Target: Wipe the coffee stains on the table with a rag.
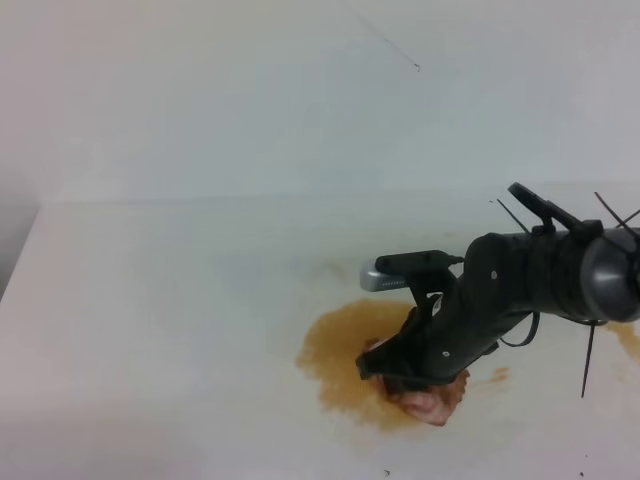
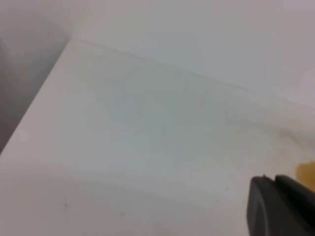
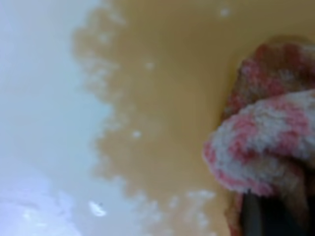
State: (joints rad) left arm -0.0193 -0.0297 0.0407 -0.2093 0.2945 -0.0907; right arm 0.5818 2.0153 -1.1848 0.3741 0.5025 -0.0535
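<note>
The right gripper point(image 1: 408, 375) pinches the pink-and-white rag point(image 1: 432, 398), pressed onto the table point(image 1: 180, 300) at the large coffee stain's point(image 1: 340, 350) 4 o'clock edge; a small spot point(image 1: 499, 375) lies at the rag's 3 o'clock. The left gripper's point(image 2: 280, 206) fingers cannot be made out

A plain white table point(image 1: 170, 300) fills the scene, with a large yellowish-brown coffee stain point(image 1: 335, 350) spread on its surface. A small bunched pink-and-white rag point(image 1: 430, 402) lies directly on the table at the right edge of that stain, partly over the brown liquid. Just right of the rag sits a small separate brown spot point(image 1: 499, 375), and farther right of the stain, near the table's edge, another tan patch point(image 1: 625, 335) shows.
</note>
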